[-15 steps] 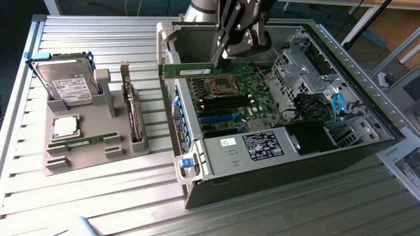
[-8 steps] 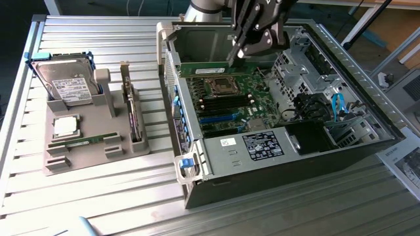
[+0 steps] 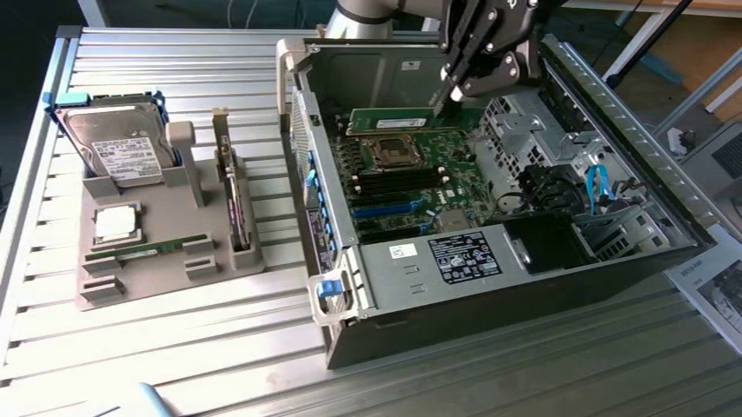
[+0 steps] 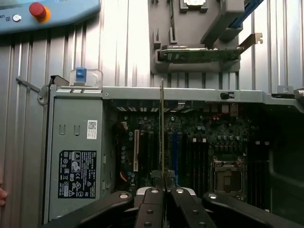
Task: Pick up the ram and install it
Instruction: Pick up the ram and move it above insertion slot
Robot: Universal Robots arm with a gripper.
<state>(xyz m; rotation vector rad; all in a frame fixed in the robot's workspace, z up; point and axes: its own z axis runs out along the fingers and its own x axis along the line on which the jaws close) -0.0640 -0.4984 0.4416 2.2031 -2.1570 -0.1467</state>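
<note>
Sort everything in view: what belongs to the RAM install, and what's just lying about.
Job: ram stick, gripped in the hand; open computer case; its motherboard.
Lying about: hard drive; processor chip; grey parts holder; controller with red button.

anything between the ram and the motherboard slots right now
Nothing visible. The gripper holds the ram over the open case, above the motherboard, with only open space between it and the dark memory slots.

Above case (image 3: 400, 300) — ram (image 3: 400, 118) over motherboard (image 3: 408, 187); tray (image 3: 156, 261) beside case.
</note>
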